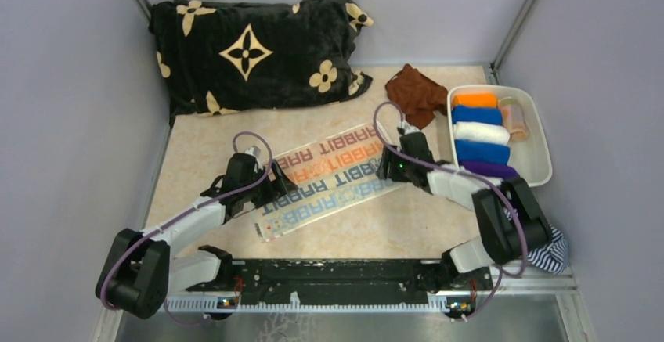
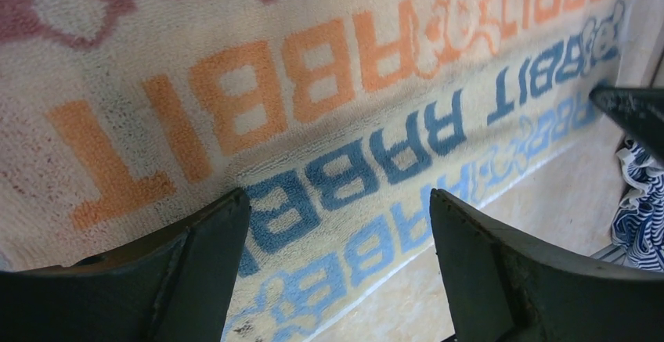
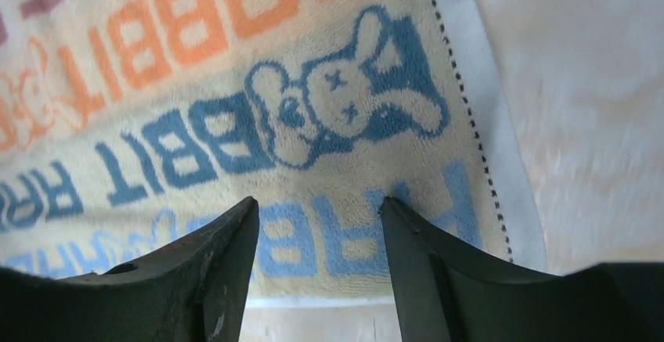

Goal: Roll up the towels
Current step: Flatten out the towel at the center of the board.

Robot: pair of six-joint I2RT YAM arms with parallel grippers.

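I count rolls (image 1: 479,135) binned in the tray (image 1: 542,142). The printed towel (image 1: 329,178) lies flat on the desk (image 1: 407,217), unrolled, with my left gripper (image 2: 337,201) and right gripper (image 3: 317,205) spread wide and empty over its ends, and the brown towel (image 1: 413,91) is crumpled beyond.

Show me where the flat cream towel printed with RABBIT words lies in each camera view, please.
Top external: the flat cream towel printed with RABBIT words lies slanted in the picture's middle.
Left wrist: the towel fills the upper left.
Right wrist: the towel fills the left and centre.
Shared landmark: its orange RABBIT lettering, seen in all three.
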